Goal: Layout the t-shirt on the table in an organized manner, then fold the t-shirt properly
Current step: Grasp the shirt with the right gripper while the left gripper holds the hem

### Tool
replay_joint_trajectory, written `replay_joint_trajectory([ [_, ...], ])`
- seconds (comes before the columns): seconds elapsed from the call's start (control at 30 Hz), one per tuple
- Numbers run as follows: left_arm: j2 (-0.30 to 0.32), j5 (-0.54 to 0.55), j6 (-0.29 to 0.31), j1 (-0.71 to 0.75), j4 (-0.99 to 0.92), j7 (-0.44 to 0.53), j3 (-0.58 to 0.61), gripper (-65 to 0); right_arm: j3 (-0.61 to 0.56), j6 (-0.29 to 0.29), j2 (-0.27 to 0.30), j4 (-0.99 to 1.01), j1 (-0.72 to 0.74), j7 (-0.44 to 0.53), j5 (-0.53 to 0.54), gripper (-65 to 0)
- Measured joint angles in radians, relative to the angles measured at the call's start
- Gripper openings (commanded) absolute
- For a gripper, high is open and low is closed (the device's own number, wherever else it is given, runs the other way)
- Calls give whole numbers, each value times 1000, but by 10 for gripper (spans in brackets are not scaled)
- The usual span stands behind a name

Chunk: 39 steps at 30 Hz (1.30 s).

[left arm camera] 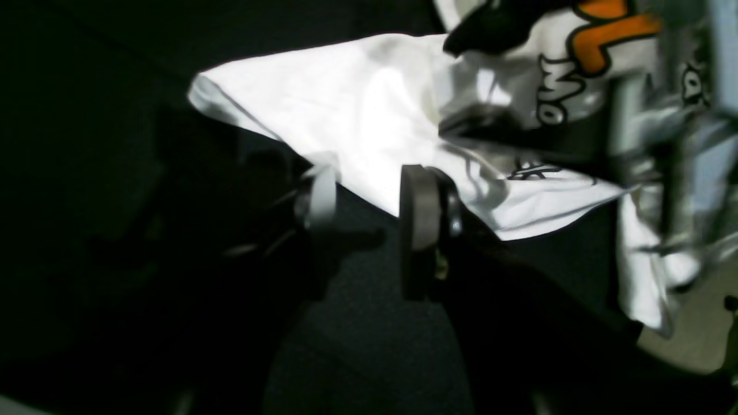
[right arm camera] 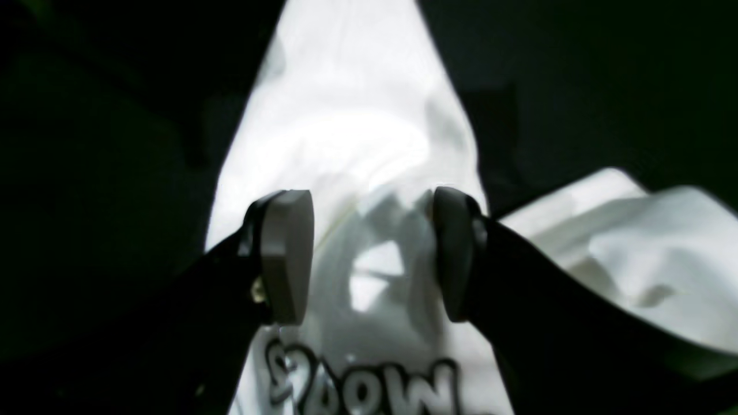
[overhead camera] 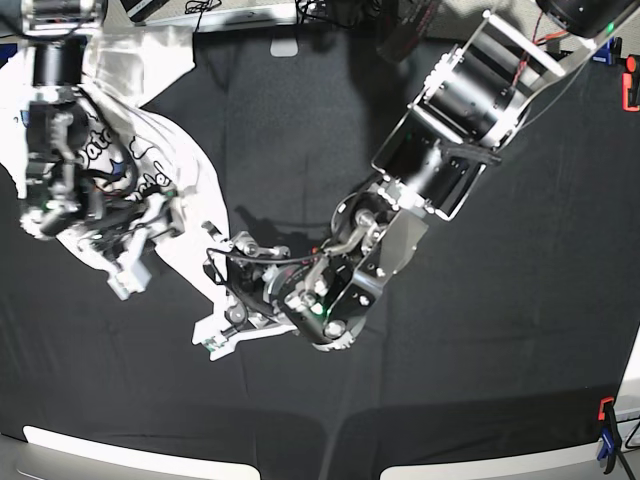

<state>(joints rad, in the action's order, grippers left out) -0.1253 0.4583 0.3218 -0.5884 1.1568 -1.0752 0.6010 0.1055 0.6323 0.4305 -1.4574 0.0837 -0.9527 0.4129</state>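
**Laying-out step under way: shirt bunched at the table's edge, nothing flat yet**

The t-shirt lies crumpled toward the left side of the base view, a long white band running from the far corner down toward the middle of the table. Part of the printed front shows near the right arm, and the orange lettering turns up in the left wrist view, so the fabric is twisted rather than spread. No fold has been made; by my reading this is the spreading-out stage, with folding not yet begun.

The right gripper hangs just over the white cloth above the black-outlined print. Its fingers stand wide apart and nothing is pinched between them.

The left gripper sits above the lower tip of the shirt near the table's middle. One dark pad hovers well above the fabric's edge, and a pale scrap shows by the other finger, but that side is blurred and in shadow. The fingers look partly closed; they do not hold the hem.

The next move likely calls for a sure hold on two separate edges of the shirt, one per arm, then drawing them apart so the cloth opens flat and square on the black cover. Pulling on a single layer risks dragging the bunch along instead of unrolling it.
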Motion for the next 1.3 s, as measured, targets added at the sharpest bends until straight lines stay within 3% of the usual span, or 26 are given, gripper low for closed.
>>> replay_joint_trajectory([
  [0.17,0,1,0,0,0,0,0,-473,1,-1,-54,19,2,109,-73,-330],
  [0.3,0,1,0,0,0,0,0,-473,1,-4,-89,19,44,107,-68,-330],
  [0.4,0,0,0,0,0,0,0,-473,1,-11,-86,19,89,125,-71,-330],
  [0.5,0,0,0,0,0,0,0,-473,8,-84,-84,26,124,166,-104,-330],
  [0.83,0,-8,0,0,0,0,0,-473,7,-87,-101,250,153,134,-161,-330],
  [0.97,0,-108,0,0,0,-10,0,-473,8,-84,-98,319,167,170,-151,-330],
  [1.03,0,-158,1,0,0,-11,0,-473,8,-84,-98,330,168,180,-152,-376],
  [1.1,1,-195,0,0,0,-3,0,-473,8,-85,-98,330,168,174,-151,-469],
  [1.2,16,-208,-2,1,0,139,0,-473,9,-84,-98,331,166,163,-142,-650],
  [1.3,48,-190,-79,-1,0,182,0,-473,10,-83,-98,331,166,155,-136,-650],
])
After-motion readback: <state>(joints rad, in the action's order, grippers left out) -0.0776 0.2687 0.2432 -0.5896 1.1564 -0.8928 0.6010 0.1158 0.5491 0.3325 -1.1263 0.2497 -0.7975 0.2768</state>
